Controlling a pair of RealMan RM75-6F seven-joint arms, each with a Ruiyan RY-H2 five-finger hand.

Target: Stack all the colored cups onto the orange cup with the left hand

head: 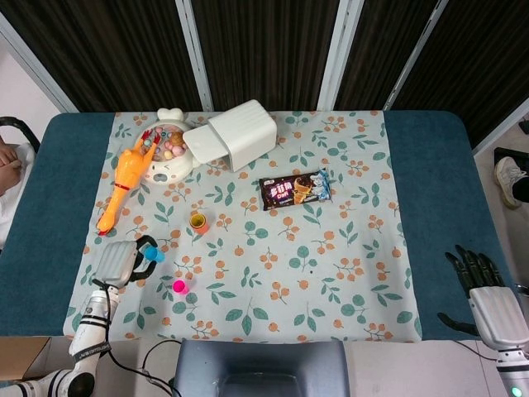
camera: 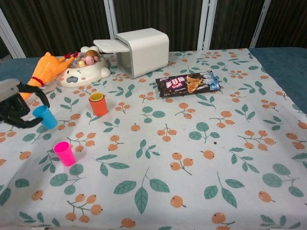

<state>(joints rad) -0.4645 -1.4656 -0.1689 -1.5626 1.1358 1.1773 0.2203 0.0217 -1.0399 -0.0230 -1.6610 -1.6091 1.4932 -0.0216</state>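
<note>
Left hand (camera: pixel 17 108) grips the blue cup (camera: pixel 45 117), lifted off the cloth and tilted, left of the orange cup (camera: pixel 98 106), which has a yellow cup (camera: pixel 97 97) nested inside. Pink cup (camera: pixel 64 153) stands upright near the front-left cloth edge. Open cloth to the right. Right hand (head: pixel 489 294) idle over the table's front-right corner, fingers spread, holding nothing.

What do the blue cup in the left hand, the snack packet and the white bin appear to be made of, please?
Blue cup: probably plastic, given its uniform saturated colour and smooth wall. Snack packet: likely glossy printed film, with bright highlights and crimped ends. White bin: seemingly matte moulded plastic, with rounded corners and an even off-white surface.
</note>
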